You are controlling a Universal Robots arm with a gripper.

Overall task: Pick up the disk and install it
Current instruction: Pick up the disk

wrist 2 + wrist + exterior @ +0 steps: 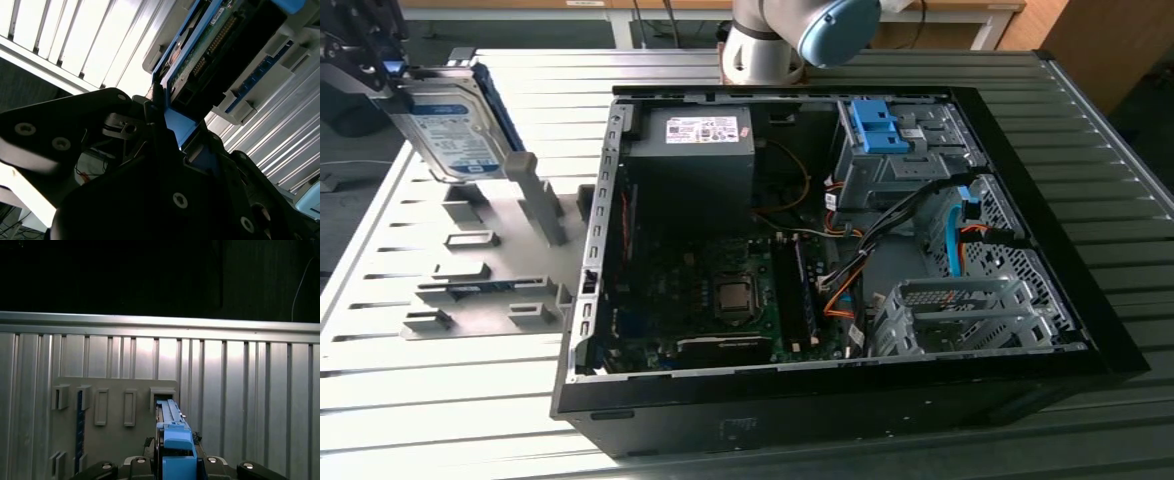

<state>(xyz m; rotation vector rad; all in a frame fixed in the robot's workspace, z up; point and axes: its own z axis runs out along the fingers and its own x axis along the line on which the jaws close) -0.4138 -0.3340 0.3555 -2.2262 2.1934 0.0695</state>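
Gripper is closed on the disk, clamping the top end of its blue carrier frame. The second wrist view shows black fingers either side of the blue plastic, so it's a narrow grip w/ the disk hanging out past them. Probably gripped by the frame, not the metal body, so label side and connector end stay free.

Disk is at the exterior view's far left, upright and a bit tilted, label facing cam, over the grey slotted rack. Its lower edge is just beside a tall rack post. It looks lifted off the plate, but can't tell if it's fully clear of its slot. The first wrist view looks down the disk edge-on, gripper around it, w/ a rack slot right at the far end.

The rack likely stands drives on edge so the top is grabbable from above.

PC case lies on its side on the slatted metal table, panel off, so the bays are open from above. Inside are a blue bracket w/o drive, a grey box w/ white sticker, and an empty-looking drive cage. Disk is well apart from the case, so install isn't done; judging pick stage.
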